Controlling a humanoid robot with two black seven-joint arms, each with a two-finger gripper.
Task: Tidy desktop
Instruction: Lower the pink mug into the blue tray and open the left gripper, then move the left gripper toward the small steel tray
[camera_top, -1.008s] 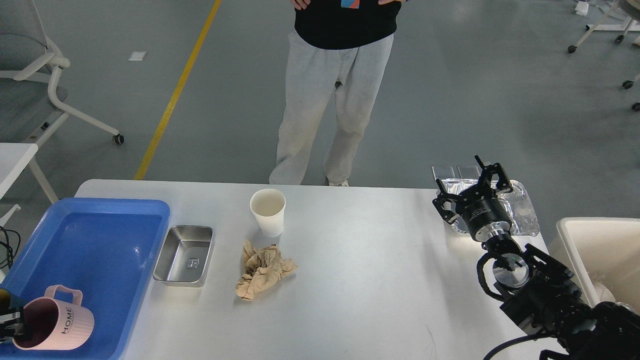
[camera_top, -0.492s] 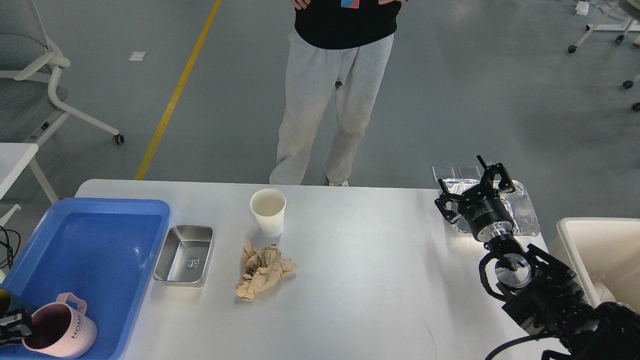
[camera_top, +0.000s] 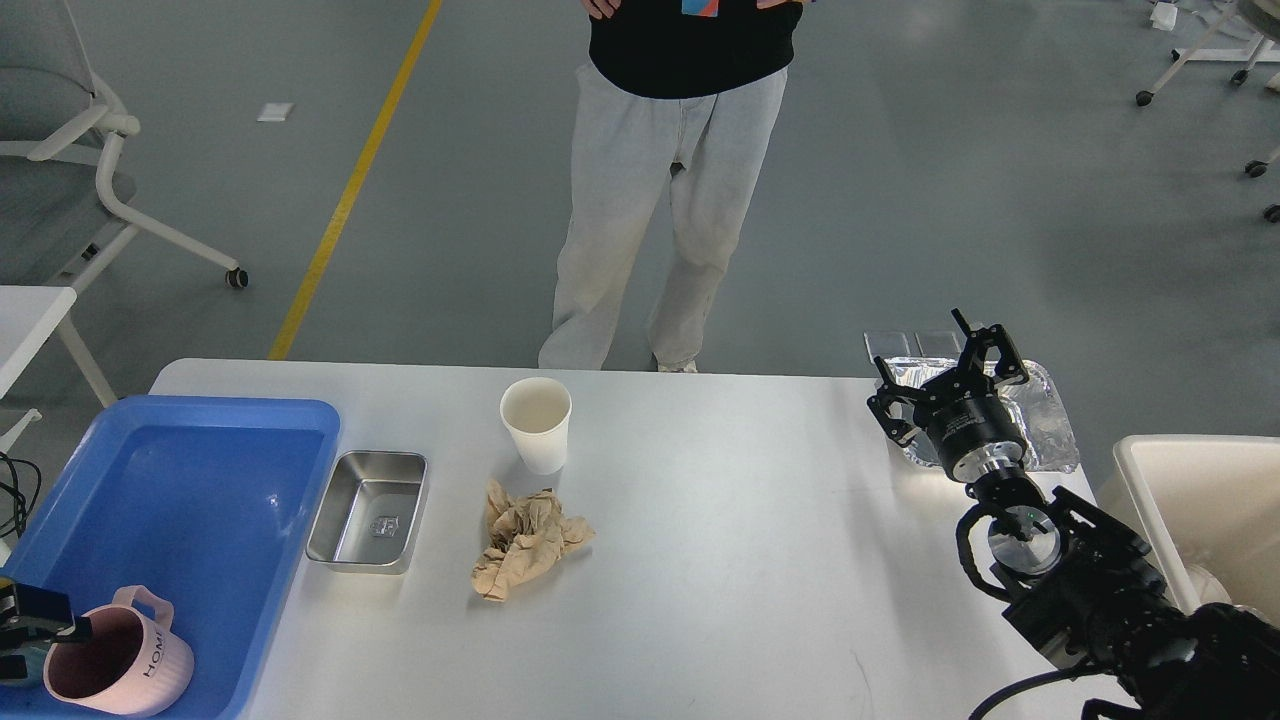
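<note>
One large white surface (camera_top: 720, 560) fills the lower half of the frame, and it is the desktop to be tidied. The blue tray (camera_top: 190, 500) sits on its left end, and over the last second the pink mug (camera_top: 110, 668) has come down from a tilted, lifted pose to stand upright in the tray's lower left corner. The left hand (camera_top: 25, 620), only partly visible at the left edge, now sits at the mug's rim; I cannot tell whether it grips or has let go. I judge the mug's placing as nearly done, leaving the other loose items. At the right edge a cream bin (camera_top: 1150, 480) shows only its rim and wall; its contents are unclear. A foil tray (camera_top: 1045, 420) lies at the surface's far right corner, and the right hand (camera_top: 945, 375) hovers over it with fingers spread, holding nothing, barely shifted since a second ago. Just right of the blue tray rests a steel pan (camera_top: 370, 510), empty. Near centre lies crumpled brown paper (camera_top: 525, 540), and just above it stands a white paper cup (camera_top: 537, 423), upright, seemingly empty.
</note>
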